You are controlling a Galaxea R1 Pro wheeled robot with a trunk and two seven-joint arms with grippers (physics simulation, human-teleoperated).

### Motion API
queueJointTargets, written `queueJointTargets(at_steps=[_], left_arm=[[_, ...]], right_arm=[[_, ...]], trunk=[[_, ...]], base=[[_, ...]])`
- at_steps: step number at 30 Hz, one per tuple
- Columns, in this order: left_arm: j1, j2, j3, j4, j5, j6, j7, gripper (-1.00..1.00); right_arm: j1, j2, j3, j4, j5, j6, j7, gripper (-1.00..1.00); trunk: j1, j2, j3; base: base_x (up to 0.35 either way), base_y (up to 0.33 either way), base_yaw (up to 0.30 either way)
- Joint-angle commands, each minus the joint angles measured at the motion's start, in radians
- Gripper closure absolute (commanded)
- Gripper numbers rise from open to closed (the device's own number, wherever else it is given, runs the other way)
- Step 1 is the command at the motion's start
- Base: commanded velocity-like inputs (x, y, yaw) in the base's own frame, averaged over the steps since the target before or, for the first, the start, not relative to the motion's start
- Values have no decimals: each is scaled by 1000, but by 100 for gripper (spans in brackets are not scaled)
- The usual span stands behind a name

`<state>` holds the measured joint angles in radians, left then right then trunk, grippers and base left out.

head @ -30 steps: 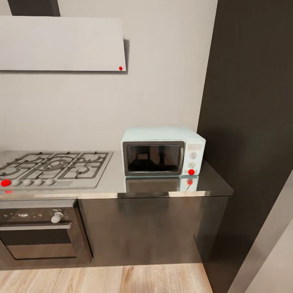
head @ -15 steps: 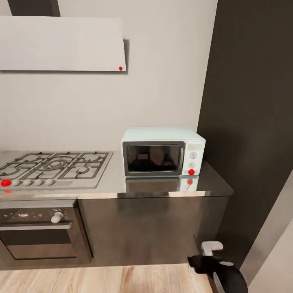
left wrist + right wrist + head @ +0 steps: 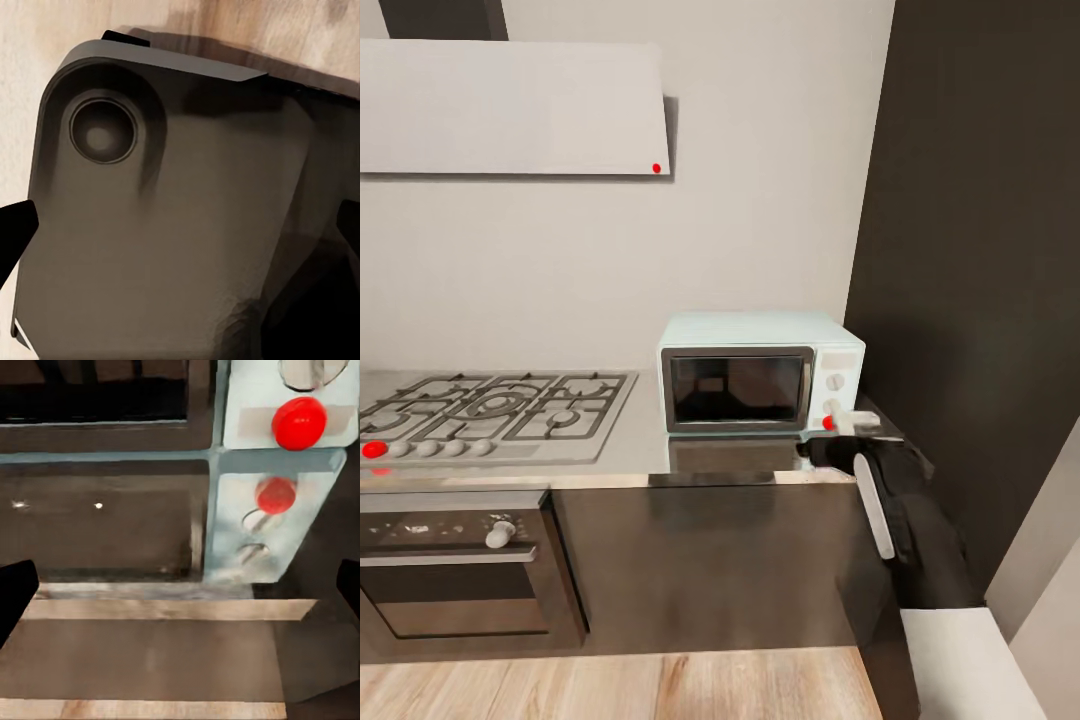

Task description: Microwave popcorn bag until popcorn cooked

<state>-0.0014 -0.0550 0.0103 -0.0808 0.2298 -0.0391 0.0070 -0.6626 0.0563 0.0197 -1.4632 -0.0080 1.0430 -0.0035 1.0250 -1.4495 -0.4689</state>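
The microwave (image 3: 762, 375) stands on the grey mirror-like tabletop (image 3: 640, 440), against the pale wall and just beside a tall dark panel (image 3: 970, 280); its door is closed and the steel below shows its reflection; the popcorn bag cannot be made out on the stretch of tabletop in the head view. The right jaws (image 3: 852, 420) are raised at the tabletop's front edge, just in front of the microwave's lower right corner, close to the red button (image 3: 828, 423) at the foot of the knob panel; the black and white forearm (image 3: 890, 500) slopes down from them. In the right wrist view the red button (image 3: 298, 422) sits at the upper right with its mirror image below it on the steel, and the two dark fingertips (image 3: 15, 592) lie at opposite edges of the picture, so these jaws are spread wide with nothing between them. To the microwave's left lie the gas hob (image 3: 490, 410) and, under it, the oven (image 3: 455, 565); a grey hood (image 3: 510, 105) hangs above. The left wrist view looks at a dark grey part of the robot's body (image 3: 172, 225) over wooden floor (image 3: 45, 30); dark tips (image 3: 13, 232) lie at opposite edges, so the left jaws are also spread and empty.
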Motion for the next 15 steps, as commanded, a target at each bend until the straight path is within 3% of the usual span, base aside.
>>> queueJointTargets(at_steps=[1,4,6,10,15], left_arm=[[0,0,1,0,5,-2,1,-100],[0,0,0,-1,5,-2,1,-100],[0,0,0,-1,5,-2,1,-100],[0,-1,-1,-1,4,-3,1,-100],[0,0,-1,-2,2,-4,1,-100]], right_arm=[[-16,5,0,0,0,4,-1,-100],[-35,37,-4,1,7,2,-4,-100],[-38,46,-7,2,10,-76,-5,-100],[-37,35,-9,45,12,-260,-7,-100],[-38,31,-15,59,14,-337,-2,-100]], trunk=[[0,-1,-1],[0,-1,-1],[0,-1,-1],[0,-1,-1],[0,-1,-1]], base=[[0,0,0],[0,0,0],[0,0,0],[0,0,0],[0,0,0]])
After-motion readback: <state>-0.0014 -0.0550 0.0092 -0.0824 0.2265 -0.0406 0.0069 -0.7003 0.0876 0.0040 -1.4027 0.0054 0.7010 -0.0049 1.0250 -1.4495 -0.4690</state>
